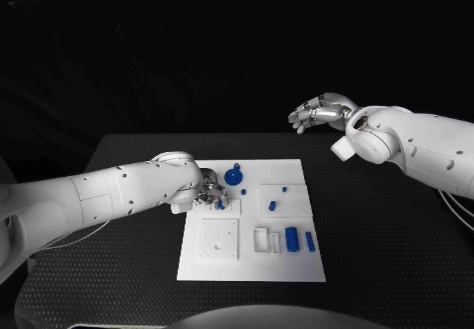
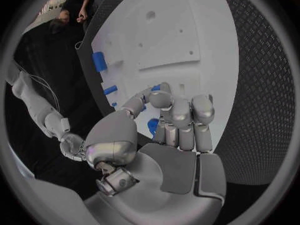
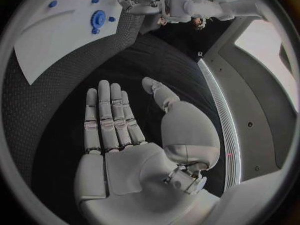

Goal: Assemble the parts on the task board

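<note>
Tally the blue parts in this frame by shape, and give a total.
Round disc: 1
Long cylinders: 2
Small pegs lying on the task board: 3
Small piece held in the left hand: 1
Total: 7 blue parts that I can make out

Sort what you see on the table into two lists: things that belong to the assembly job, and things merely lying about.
Belonging to the job:
- task board
- blue round part
- blue cylinder
- blue bar
- small blue pieces
- left hand, fingers curled at a blue piece

Not part of it:
- black table
- right hand, raised off the board, holding nothing
</note>
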Action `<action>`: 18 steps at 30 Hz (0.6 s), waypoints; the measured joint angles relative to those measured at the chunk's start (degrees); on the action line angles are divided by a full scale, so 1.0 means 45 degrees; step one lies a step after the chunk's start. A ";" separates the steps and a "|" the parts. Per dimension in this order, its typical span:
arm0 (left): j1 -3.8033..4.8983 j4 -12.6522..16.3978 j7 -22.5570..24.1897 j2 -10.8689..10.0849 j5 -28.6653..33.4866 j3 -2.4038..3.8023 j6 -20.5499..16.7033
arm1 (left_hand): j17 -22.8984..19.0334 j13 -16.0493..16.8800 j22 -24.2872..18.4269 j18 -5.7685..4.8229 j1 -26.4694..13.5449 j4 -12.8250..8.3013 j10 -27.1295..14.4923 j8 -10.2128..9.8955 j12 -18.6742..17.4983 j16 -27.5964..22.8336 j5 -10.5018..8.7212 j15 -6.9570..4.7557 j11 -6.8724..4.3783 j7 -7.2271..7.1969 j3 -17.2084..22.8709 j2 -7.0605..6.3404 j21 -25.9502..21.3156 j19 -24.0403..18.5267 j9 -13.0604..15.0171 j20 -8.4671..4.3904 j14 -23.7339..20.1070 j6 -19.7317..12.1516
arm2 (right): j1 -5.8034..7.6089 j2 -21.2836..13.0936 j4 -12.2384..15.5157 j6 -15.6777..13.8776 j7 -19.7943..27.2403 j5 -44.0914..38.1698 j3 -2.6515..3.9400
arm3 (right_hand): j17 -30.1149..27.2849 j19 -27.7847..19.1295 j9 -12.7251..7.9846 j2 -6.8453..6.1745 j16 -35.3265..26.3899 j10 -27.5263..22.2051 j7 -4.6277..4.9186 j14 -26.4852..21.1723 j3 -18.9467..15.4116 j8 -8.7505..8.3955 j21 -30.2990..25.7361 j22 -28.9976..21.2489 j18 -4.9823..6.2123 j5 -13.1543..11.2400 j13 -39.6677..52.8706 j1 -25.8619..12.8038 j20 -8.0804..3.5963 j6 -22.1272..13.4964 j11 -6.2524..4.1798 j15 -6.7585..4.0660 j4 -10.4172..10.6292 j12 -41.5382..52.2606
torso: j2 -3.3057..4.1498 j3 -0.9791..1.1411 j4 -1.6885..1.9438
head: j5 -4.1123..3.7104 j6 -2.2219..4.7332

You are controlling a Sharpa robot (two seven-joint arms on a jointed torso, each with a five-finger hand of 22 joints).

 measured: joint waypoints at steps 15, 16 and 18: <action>-0.0011 -0.0007 0.0044 -0.0010 -0.0023 0.0007 0.0008 | -0.0002 -0.0024 -0.0002 0.0007 -0.0048 -0.0002 0.0000 -0.0003 0.0000 -0.0001 -0.0087 0.0018 0.0000 -0.0023 0.0060 0.0048 0.0000 0.0000 -0.0020 0.0002 0.0019 -0.0023 | -0.0003 -0.0014 0.0019 0.0002 0.0001 0.0028 0.0000 | 0.0001 0.0000 0.0001 0.0000 0.0000 0.0000 0.0000 0.0000 0.0000 0.0000 0.0000 0.0011 -0.0001 0.0049 0.0001 0.0000 0.0000 0.0000 0.0000 0.0000 0.0000 0.0000 | 0.0002 -0.0001 0.0009 | -0.0002 -0.0046; -0.0012 -0.0009 0.0045 -0.0011 -0.0024 0.0007 0.0015 | -0.0002 -0.0023 -0.0003 0.0008 -0.0048 -0.0002 0.0000 -0.0004 0.0000 0.0000 -0.0082 0.0015 0.0000 -0.0024 0.0060 0.0048 0.0000 0.0000 -0.0022 0.0002 0.0016 -0.0024 | -0.0003 -0.0016 0.0022 0.0002 0.0001 0.0030 0.0000 | 0.0001 0.0000 0.0001 0.0034 0.0000 0.0000 0.0000 0.0000 0.0000 0.0000 0.0000 0.0011 -0.0001 0.0049 0.0001 0.0034 0.0000 0.0000 0.0000 0.0000 0.0000 0.0000 | 0.0002 -0.0001 0.0009 | 0.0004 -0.0046; -0.0012 -0.0020 0.0047 -0.0011 -0.0024 0.0009 0.0041 | -0.0002 -0.0024 -0.0003 0.0009 -0.0048 -0.0002 -0.0001 -0.0004 0.0000 0.0000 -0.0046 -0.0006 0.0000 -0.0025 0.0060 0.0048 0.0000 0.0000 -0.0027 0.0002 -0.0005 -0.0025 | -0.0003 -0.0021 0.0028 0.0002 0.0001 0.0033 0.0000 | 0.0001 0.0000 0.0001 0.0051 0.0000 -0.0001 0.0000 0.0000 0.0000 0.0000 0.0000 0.0011 -0.0001 0.0100 0.0001 0.0051 0.0000 0.0000 0.0000 0.0000 0.0000 0.0000 | 0.0001 -0.0001 0.0009 | 0.0010 -0.0046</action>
